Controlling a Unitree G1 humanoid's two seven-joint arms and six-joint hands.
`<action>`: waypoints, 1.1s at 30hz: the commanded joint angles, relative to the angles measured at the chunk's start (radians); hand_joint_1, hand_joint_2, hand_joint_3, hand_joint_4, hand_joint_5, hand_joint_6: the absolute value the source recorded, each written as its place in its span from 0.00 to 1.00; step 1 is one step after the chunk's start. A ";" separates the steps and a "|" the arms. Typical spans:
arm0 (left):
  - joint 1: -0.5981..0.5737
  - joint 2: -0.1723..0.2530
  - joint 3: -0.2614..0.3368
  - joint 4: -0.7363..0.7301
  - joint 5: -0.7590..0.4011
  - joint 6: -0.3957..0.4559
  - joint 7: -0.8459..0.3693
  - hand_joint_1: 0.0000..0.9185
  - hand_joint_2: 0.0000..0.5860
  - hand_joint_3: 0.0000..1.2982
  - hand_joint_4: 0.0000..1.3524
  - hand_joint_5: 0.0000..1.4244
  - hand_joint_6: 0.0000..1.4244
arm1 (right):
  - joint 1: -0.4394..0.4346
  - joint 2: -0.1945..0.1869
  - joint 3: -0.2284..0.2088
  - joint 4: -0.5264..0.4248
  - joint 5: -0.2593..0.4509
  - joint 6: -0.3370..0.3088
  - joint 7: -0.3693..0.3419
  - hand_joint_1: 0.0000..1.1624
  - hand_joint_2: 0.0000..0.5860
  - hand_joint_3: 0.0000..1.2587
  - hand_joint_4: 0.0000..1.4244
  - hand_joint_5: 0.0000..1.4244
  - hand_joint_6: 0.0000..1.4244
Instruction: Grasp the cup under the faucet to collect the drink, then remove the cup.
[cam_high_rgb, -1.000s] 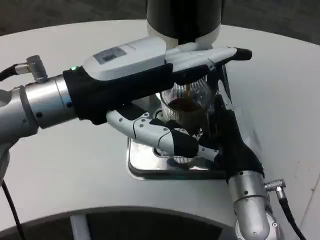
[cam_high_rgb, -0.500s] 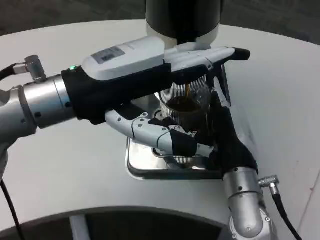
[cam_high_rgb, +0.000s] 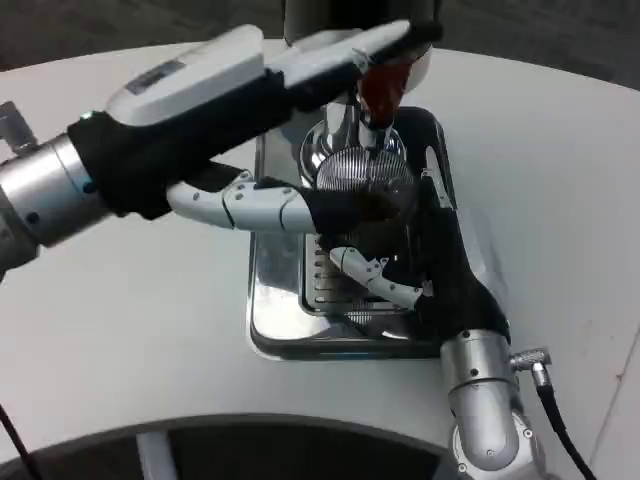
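The cup (cam_high_rgb: 362, 190) is clear plastic with fine ribs running down its wall, and dark drink shows low inside it; it stands upright, mouth up, its long axis vertical, over the slotted grate of the steel drip tray (cam_high_rgb: 270, 310) and just below the faucet (cam_high_rgb: 380, 85), whose reddish handle sits above the rim; the chrome base of the dispenser (cam_high_rgb: 325, 145) stands just behind the cup on the tray

The right hand (cam_high_rgb: 420, 260) reaches up from the lower right; its black palm lies against the cup's right side and its white-and-black fingers (cam_high_rgb: 375, 280) curl round the lower front of the cup, but it does not yet grip the cup; the left hand (cam_high_rgb: 250, 110) comes across from the left, its white back uppermost; its upper fingers stretch to the faucet handle at the top, touching it or just over it, I cannot tell which; its lower fingers (cam_high_rgb: 260, 207) reach to the cup's left wall; nothing is closed inside that hand, the fingers being spread well apart; the white table (cam_high_rgb: 130, 300) carries the tray
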 joint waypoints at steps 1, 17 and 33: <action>0.043 -0.012 0.046 -0.013 -0.028 -0.004 0.052 0.00 0.28 0.00 0.00 0.04 0.01 | 0.005 0.009 0.015 0.029 0.019 -0.017 0.013 0.68 0.33 0.00 0.06 0.04 0.08; 0.102 0.000 0.094 -0.045 -0.047 0.029 0.070 0.00 0.31 0.00 0.00 0.04 0.01 | -0.016 0.041 0.008 0.117 0.032 -0.054 -0.056 0.81 0.34 0.14 0.24 0.23 0.31; 0.138 0.019 0.129 -0.072 -0.049 0.061 0.065 0.00 0.32 0.00 0.00 0.04 0.01 | -0.059 0.072 -0.005 0.193 0.012 -0.124 -0.233 1.00 0.23 0.47 0.52 0.59 0.78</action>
